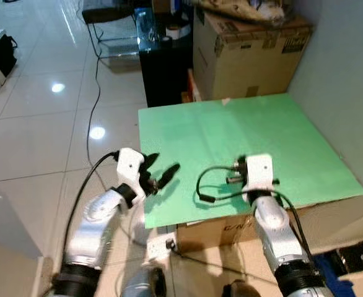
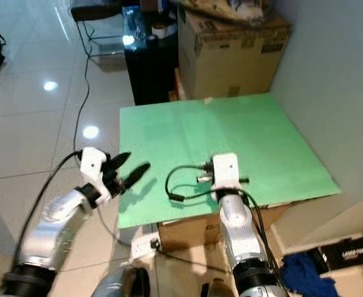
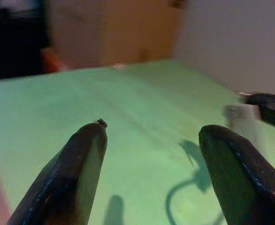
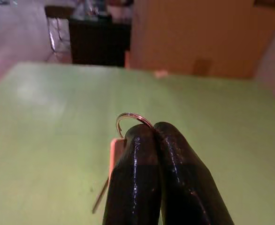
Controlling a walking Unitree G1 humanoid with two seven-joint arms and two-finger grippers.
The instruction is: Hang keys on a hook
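My right gripper (image 4: 152,129) is shut on a silver key ring (image 4: 128,116). The ring pokes up past the fingertips, and a pale orange tag and a key blade hang beside the fingers. This gripper sits high over the near part of a green sheet (image 1: 243,130), under its white wrist block (image 1: 257,170). My left gripper (image 1: 164,164) is open with nothing between its fingers. It hovers at the sheet's near left edge, pointing toward the right arm. I see no hook.
The green sheet lies on a low cardboard box (image 1: 225,232). Behind it stand a big cardboard box (image 1: 249,55) and a black cabinet (image 1: 166,68). A grey wall (image 1: 349,80) runs along the right. A black cable (image 1: 96,80) trails across the shiny tiled floor at left.
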